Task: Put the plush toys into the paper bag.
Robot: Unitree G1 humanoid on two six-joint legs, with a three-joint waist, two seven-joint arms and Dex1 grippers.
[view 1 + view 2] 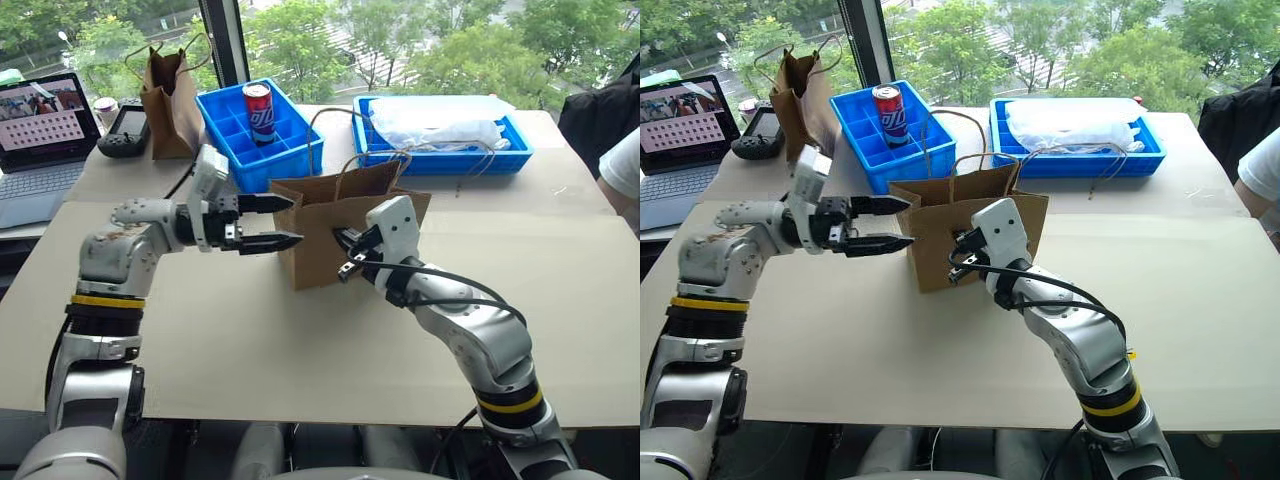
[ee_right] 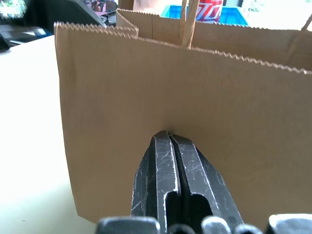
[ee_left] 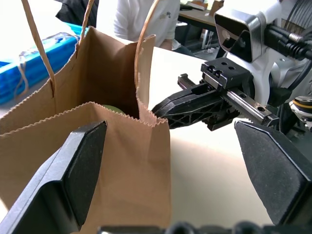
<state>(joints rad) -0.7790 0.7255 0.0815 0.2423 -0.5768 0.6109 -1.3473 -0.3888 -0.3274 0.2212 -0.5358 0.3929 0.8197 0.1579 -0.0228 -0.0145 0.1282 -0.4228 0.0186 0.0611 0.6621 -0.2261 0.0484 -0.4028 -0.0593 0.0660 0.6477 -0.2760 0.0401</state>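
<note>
Paper bag (image 1: 325, 235): stood upright and open-topped at mid-tabletop (image 1: 300, 340). A lime-green plush toy (image 3: 108, 108) is glimpsed inside it; the red one cannot be made out.
Left gripper (image 1: 285, 222): held level at the bag's left edge, fingers spread wide, nothing between them.
Right gripper (image 2: 168, 139): fingers pressed together, tips against the bag's near wall.
Behind the bag: blue crate (image 1: 225, 110) holding a can (image 1: 258, 108); darker bag (image 1: 170, 95); laptop (image 1: 40, 140).

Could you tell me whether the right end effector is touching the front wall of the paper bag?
Touching. In the right wrist view the shut right end effector has its tips pressed against the paper bag, with no gap showing between them.
</note>
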